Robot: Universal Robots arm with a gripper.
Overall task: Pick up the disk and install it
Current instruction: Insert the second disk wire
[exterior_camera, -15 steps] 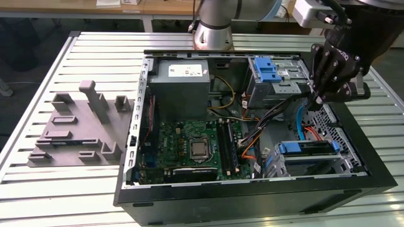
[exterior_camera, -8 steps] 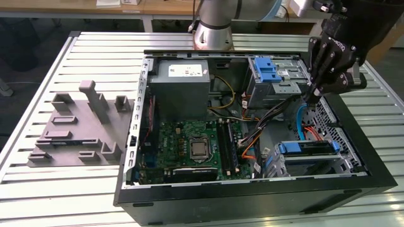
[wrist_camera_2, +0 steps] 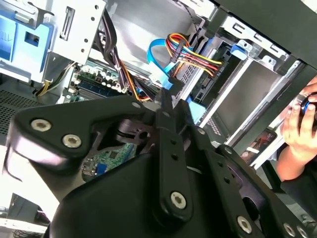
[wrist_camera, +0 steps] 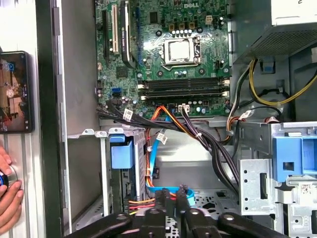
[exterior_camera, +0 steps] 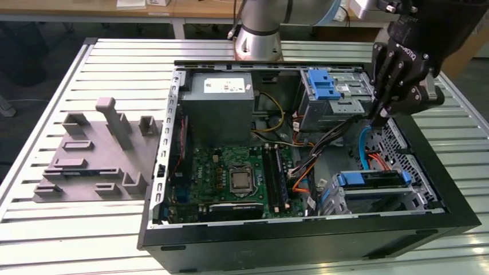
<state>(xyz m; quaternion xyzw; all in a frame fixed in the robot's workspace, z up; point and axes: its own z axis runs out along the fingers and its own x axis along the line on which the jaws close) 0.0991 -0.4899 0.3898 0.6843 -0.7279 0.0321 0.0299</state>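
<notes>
Claw (exterior_camera: 377,117) hangs above the open computer case (exterior_camera: 428,226), over the side at the exterior view's right, tips above the cables. In the first wrist view its two black fingers (wrist_camera: 161,196) stand close together with only a narrow gap — nothing gripped between them. In the second wrist view the claw's black linkage (wrist_camera_2: 163,148) fills the foreground, fingertips pointing at a blue data cable (wrist_camera_2: 157,59) and a bundle of coloured power wires (wrist_camera_2: 193,52).

Just beyond the tips — the drive cage at the case's near corner, with the disk (exterior_camera: 372,179) seated in it, blue carrier frame showing along its upper edge. In the first wrist view the same blue carrier (wrist_camera: 121,151) sits in the bay, touching the metal rails.

Further out: blue plastic latch (exterior_camera: 323,85) on the ribbed silver cage, grey power supply box (exterior_camera: 221,109), green motherboard (exterior_camera: 229,180) with its processor socket.

Case lies on a slatted metal bench (exterior_camera: 99,229); a grey moulded fixture (exterior_camera: 95,152) rests well apart, at the exterior view's left.

A person's hand (wrist_camera: 9,193) rests at the bench edge beside a phone (wrist_camera: 15,91).
</notes>
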